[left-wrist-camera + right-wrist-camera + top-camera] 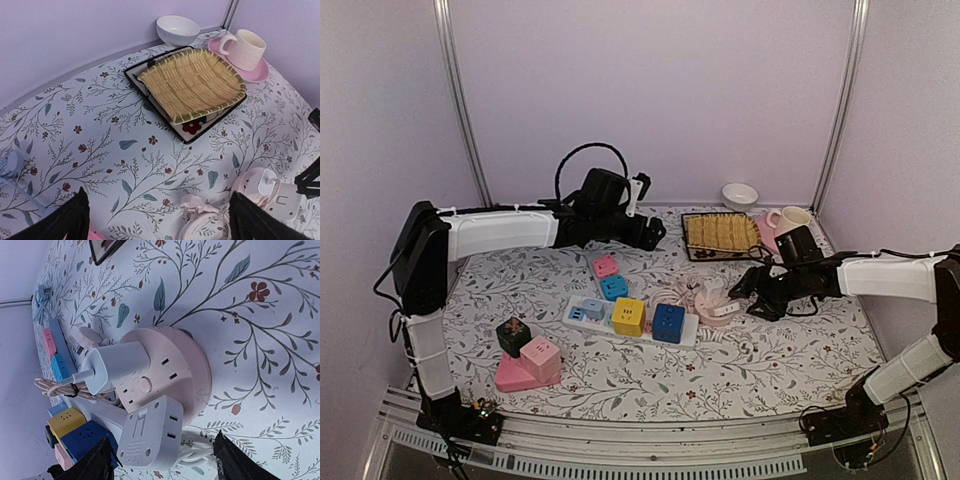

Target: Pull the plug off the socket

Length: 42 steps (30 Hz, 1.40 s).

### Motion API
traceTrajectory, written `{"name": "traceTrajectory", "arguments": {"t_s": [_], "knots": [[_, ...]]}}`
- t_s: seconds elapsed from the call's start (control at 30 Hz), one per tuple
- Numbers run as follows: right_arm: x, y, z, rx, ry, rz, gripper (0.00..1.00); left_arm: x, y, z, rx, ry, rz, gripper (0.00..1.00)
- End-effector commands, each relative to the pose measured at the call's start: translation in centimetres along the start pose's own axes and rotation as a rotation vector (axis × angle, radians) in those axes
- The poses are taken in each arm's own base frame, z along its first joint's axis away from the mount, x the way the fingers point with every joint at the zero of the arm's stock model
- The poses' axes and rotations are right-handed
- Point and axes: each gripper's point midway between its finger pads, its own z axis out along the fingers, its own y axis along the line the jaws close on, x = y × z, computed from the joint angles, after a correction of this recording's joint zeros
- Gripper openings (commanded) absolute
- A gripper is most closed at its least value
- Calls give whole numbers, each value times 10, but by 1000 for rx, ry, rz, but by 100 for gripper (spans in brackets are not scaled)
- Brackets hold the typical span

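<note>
A round pink socket point(170, 365) lies on the flowered cloth right of centre point(705, 298). A white charger plug point(117, 367) with a bundled cable and a flat white adapter plug point(150, 435) are both plugged into it. My right gripper point(162, 465) is open, its fingers point(95, 462) on either side of the adapter plug without touching it; in the top view it point(755, 290) is just right of the socket. My left gripper point(157, 220) is open and empty, held above the cloth at the back centre point(650, 232). The socket's edge shows at its lower right point(255, 182).
A white power strip point(578, 316) carries yellow point(628, 316) and blue point(668, 322) cube adapters. Small pink and blue cubes point(610, 278) lie behind it. Pink and dark blocks point(528, 358) sit front left. A bamboo tray point(722, 233), bowl point(740, 194) and mug point(792, 218) stand at the back right.
</note>
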Motion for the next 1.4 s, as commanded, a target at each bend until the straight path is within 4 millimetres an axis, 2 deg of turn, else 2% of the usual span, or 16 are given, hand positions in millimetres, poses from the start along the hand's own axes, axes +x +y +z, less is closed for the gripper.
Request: {"name": "traceTrajectory", "arguments": {"t_s": [0.0,0.2,0.43,0.63,0.8,1.03,1.23,1.3,1.37], "knots": [[15,7,8,-37,102,31,67,5,-17,2,28,24,19,97],[25,13,4,-90,136,113,65,14,-25,2,41,51,39,97],[27,15,11,-133,149,260,64,21,-29,-2,43,56,39,97],[21,21,13,-130,129,310,58,21,-31,-6,44,47,36,97],[20,23,22,-120,155,318,47,19,-31,-5,42,36,31,97],[18,20,27,-105,168,322,39,11,-34,-3,48,21,41,97],[2,15,22,-95,136,319,20,11,-40,1,70,24,49,97],[-6,8,19,-91,124,328,11,9,-43,0,83,22,57,97],[-14,1,15,-88,116,330,7,23,-47,11,93,57,71,97]]}}
